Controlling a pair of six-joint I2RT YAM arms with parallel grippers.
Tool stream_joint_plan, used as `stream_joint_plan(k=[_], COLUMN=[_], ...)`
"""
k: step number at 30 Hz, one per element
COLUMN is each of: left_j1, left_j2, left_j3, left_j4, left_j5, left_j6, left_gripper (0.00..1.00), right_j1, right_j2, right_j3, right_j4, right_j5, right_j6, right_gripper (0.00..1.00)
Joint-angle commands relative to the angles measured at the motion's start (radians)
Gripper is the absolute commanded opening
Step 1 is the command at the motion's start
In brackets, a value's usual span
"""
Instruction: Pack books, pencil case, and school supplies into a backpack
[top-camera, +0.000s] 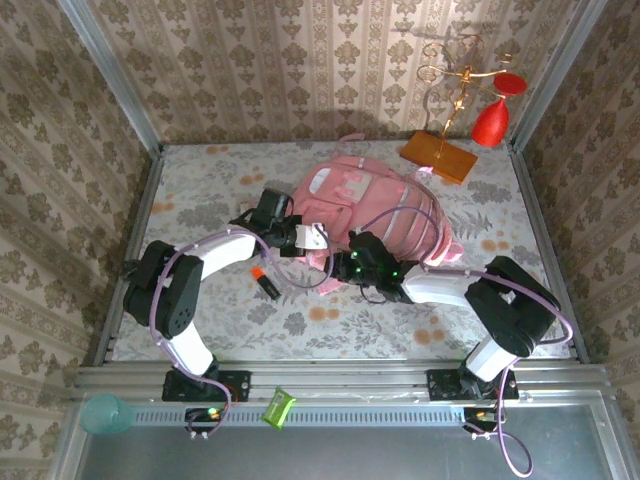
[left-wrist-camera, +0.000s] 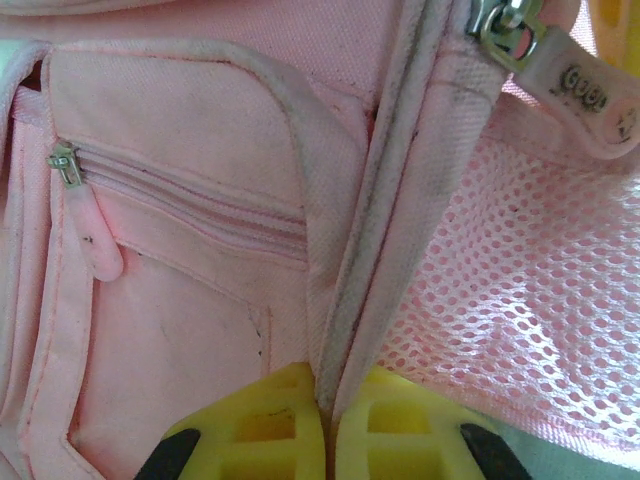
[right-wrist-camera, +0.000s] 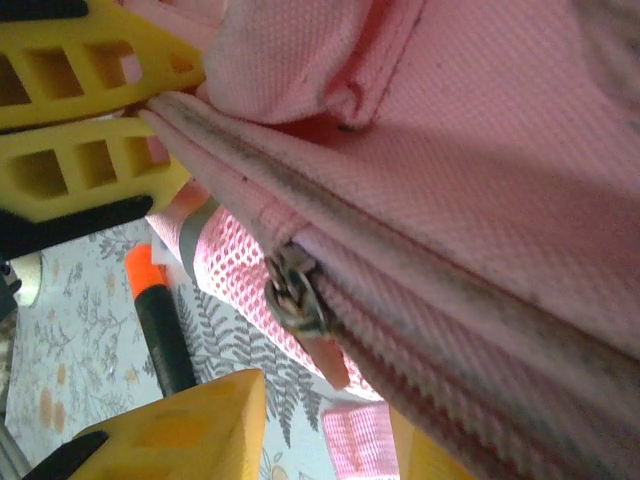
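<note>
Two yellow, lattice-moulded plastic fingers of the left tool (left-wrist-camera: 328, 400) are pressed tight together on a raised seam of the backpack (left-wrist-camera: 180, 130). They pinch coarse pink woven cloth beside a grimy zip track. To the right of that seam hangs a soft, open mesh pocket (left-wrist-camera: 520, 300). To the left, a flat front pocket carries a small metal zip pull (left-wrist-camera: 65, 165) with a pink rubbery tab.

The backpack lies slumped in the middle of the floral-printed surface (top-camera: 200, 190), both arms reaching in from its near side. The right tool (right-wrist-camera: 325, 410) sits close under the same seam, jaws partly apart around a dull metal zip slider (right-wrist-camera: 295, 295) and a bit of pink webbing. Whether they press on either cannot be told.

A short black-and-orange pen (right-wrist-camera: 160, 320) lies on the surface just beside the backpack's near-left edge, under the left arm. At the far right corner stands an orange flat base (top-camera: 438, 156) bearing a thin gold wire stand (top-camera: 450, 70) with glossy red ornaments (top-camera: 490, 122), apart from the backpack. A green packet (top-camera: 278, 408) and a teal cup (top-camera: 104, 413) rest by the near rail.
</note>
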Motion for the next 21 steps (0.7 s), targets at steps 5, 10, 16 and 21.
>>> stream_joint_plan(k=[5,10,16,21], left_j1=[-0.009,-0.01,-0.012,-0.012], left_j2=[-0.01,-0.002,0.006,0.015], left_j3=[0.027,0.034,0.035,0.042], left_j4=[-0.068,-0.085,-0.091,-0.108], left_j5=[0.091,0.08,0.079,0.068], left_j6=[-0.029,-0.025,-0.023,-0.016], left_gripper=[0.0,0.0,0.0,0.0], right_j1=[0.003,0.015,0.037,0.044], right_j2=[0.021,-0.034,-0.079,-0.072], right_j3=[-0.022,-0.032,-0.017,0.003], right_j4=[0.158,0.11,0.029,0.01], right_j5=[0.155,0.26,0.363,0.382], right_j6=[0.007,0.009,0.002,-0.005], right_gripper=[0.34,0.32,0.34,0.34])
